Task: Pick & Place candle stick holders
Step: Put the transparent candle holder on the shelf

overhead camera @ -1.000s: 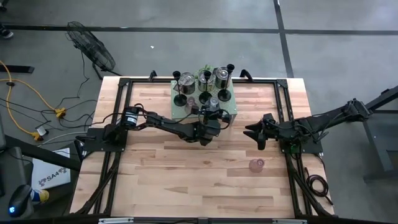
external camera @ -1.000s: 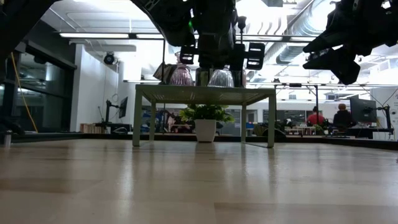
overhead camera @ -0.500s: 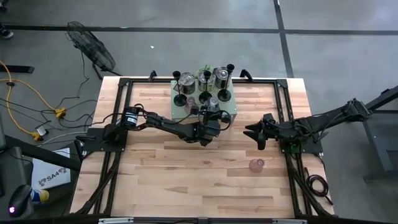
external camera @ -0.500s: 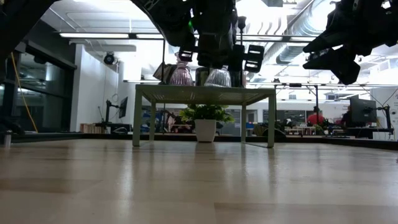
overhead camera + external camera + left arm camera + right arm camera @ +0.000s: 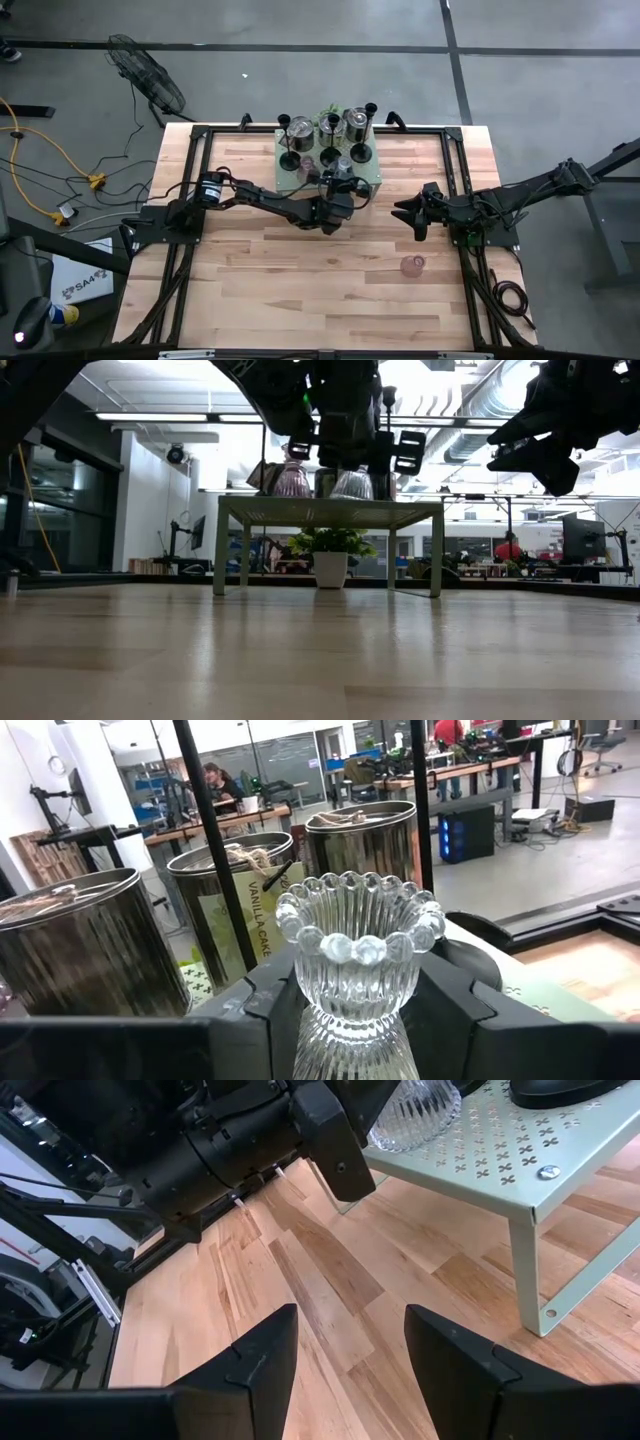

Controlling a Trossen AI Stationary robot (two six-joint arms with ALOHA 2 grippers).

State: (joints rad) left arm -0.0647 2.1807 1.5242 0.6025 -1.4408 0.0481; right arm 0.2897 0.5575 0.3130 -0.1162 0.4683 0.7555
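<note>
A pale green perforated rack (image 5: 372, 181) stands at the table's far middle. On it are black slim-stemmed holders (image 5: 288, 160), shiny silver cups (image 5: 299, 128), a small pink holder (image 5: 291, 480) and a clear ribbed glass holder (image 5: 360, 945). My left gripper (image 5: 360, 995) reaches over the rack's near edge and is shut on the clear holder, as the high view (image 5: 343, 177) also shows. My right gripper (image 5: 345, 1370) is open and empty, hovering right of the rack (image 5: 405, 210). Another pink holder (image 5: 412, 265) stands on the table at the near right. My left gripper pinches the clear glass holder's narrow lower body (image 5: 352, 1040) between its two fingers (image 5: 268, 1010); the scalloped cup stands above them. The fingers come level from the table's near side. The holder is upright, with its foot (image 5: 352, 494) on the rack top.
A potted green plant (image 5: 330, 555) stands behind the rack. The rack's legs (image 5: 528, 1270) and near corner are close to my right gripper. Black frame rails (image 5: 195, 180) run along the table's left and right sides. Bare wood lies in the near half.
</note>
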